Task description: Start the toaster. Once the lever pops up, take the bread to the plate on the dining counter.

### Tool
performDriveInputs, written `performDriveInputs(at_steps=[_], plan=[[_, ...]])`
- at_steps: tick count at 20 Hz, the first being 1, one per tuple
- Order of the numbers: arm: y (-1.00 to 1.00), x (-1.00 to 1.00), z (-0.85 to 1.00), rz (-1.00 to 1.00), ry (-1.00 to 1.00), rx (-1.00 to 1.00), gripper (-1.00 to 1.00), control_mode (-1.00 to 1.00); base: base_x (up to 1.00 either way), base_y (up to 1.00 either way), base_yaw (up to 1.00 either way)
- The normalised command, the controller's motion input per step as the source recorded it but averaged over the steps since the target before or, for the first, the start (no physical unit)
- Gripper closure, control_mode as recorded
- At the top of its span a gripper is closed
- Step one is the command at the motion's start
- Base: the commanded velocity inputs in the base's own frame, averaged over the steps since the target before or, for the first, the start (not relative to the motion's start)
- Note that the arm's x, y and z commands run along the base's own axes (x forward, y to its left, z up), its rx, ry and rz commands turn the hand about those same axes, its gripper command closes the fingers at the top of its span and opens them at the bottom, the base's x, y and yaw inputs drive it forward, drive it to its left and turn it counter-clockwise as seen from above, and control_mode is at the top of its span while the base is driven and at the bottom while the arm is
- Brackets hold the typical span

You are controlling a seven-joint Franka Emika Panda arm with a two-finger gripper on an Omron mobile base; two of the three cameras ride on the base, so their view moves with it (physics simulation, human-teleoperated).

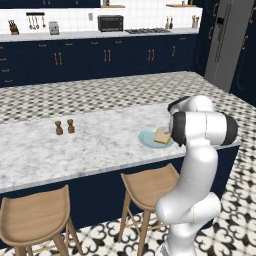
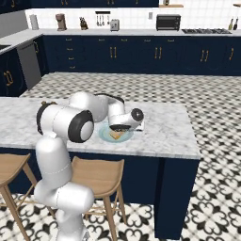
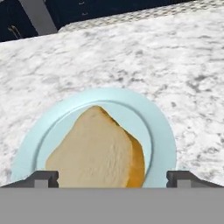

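So the bread [image 3: 98,151] is lying flat on the light blue plate [image 3: 159,127] at the lower middle of the hand view, with the gripper [image 3: 111,178] spread wide open right above it.

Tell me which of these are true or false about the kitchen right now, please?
1. The bread lies on the light blue plate. True.
2. The plate sits on the floor. False: it sits on the marbled dining counter.
3. The gripper is clamped on the bread. False: its fingertips stand wide apart, either side of the slice.
4. Two small brown shakers stand on the dining counter. True.
5. The toaster stands beside the plate. False: it is on the far wall counter.
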Motion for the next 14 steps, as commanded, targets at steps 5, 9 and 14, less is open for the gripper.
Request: performDriveInputs(at_steps=[5,9,14], plan=[[0.00,0.00,0.00,-0.11,0.06,-0.32,-1.00,-1.00,0.00,0.00,0.00],[0.04,0.00,0.06,-0.11,0.05,-0.32,-1.00,-1.00,0.00,0.00,0.00],[0.03,-0.01,0.57,-0.09,0.00,-0.23,-1.00,-1.00,0.00,0.00,0.00]])
